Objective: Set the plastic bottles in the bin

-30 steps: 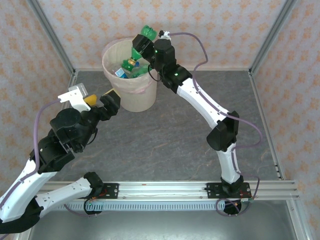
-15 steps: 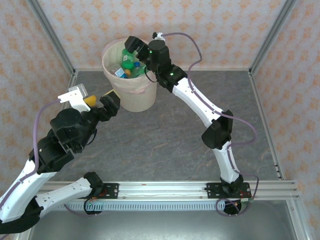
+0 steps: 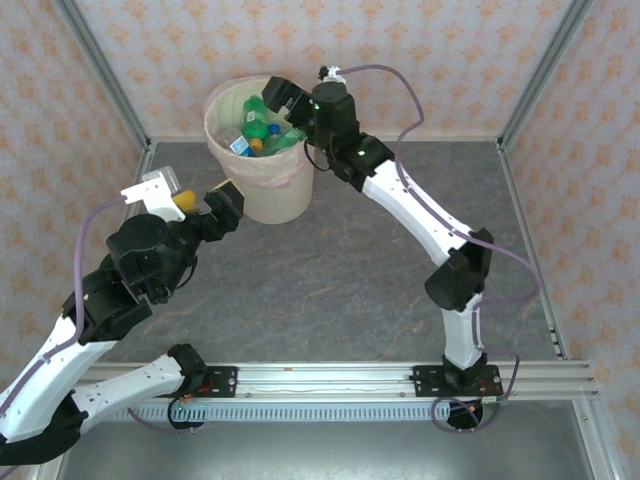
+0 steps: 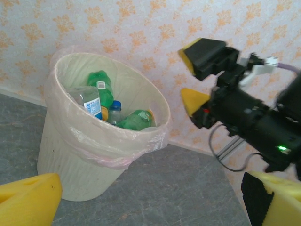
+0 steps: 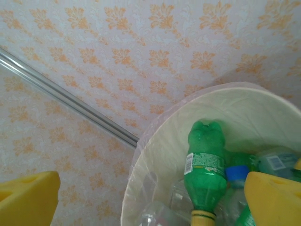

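Right end effector [image 3: 285, 105] open and empty over the bin [image 3: 258, 195]; plastic bottles [image 3: 262, 128] piled inside it

The right jaws stand wide just above the bin's far rim, gripping nothing; a green bottle [image 5: 206, 174] lies cap-down on the heap inside the bin, among clear ones with blue caps; the left end effector [image 3: 205, 203] hovers just beside the bin's near wall, jaws equally wide and empty; every bottle in sight sits within the bin, so the drop looks done and the job close to finished; to end it cleanly, the right arm should rise straight up above the bin before swinging off, pads kept apart, so neither catches the thin liner [image 4: 101, 150] folded over the rim or nudges the bin; the left arm does best to hold off until then.
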Tool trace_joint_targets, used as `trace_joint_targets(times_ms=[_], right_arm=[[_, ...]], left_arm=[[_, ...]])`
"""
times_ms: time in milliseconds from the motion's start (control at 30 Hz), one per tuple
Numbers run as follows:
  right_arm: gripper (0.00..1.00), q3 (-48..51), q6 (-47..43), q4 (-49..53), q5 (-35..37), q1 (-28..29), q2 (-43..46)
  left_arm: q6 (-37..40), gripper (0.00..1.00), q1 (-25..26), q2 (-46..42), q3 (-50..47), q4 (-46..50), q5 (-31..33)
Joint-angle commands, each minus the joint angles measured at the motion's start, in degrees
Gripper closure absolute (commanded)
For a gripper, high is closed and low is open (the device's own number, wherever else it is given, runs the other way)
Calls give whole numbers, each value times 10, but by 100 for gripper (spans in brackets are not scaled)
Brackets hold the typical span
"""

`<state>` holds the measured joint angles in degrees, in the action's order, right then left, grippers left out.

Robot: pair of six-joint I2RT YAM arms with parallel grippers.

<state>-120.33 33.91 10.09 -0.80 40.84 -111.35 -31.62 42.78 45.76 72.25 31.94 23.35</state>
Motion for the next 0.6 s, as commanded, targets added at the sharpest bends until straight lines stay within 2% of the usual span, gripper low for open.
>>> trace_joint_targets(times_ms=[0, 300, 567], right_arm=[[0, 69, -36, -33, 29, 3, 84], [0, 346, -96, -96, 125, -3, 292], [0, 579, -119, -101, 213, -26, 467]], left_arm=[[2, 1, 3, 12, -12, 0, 9], [-8, 1, 3, 28, -68, -40, 0], [-16, 1, 3, 38, -149, -75, 27]])
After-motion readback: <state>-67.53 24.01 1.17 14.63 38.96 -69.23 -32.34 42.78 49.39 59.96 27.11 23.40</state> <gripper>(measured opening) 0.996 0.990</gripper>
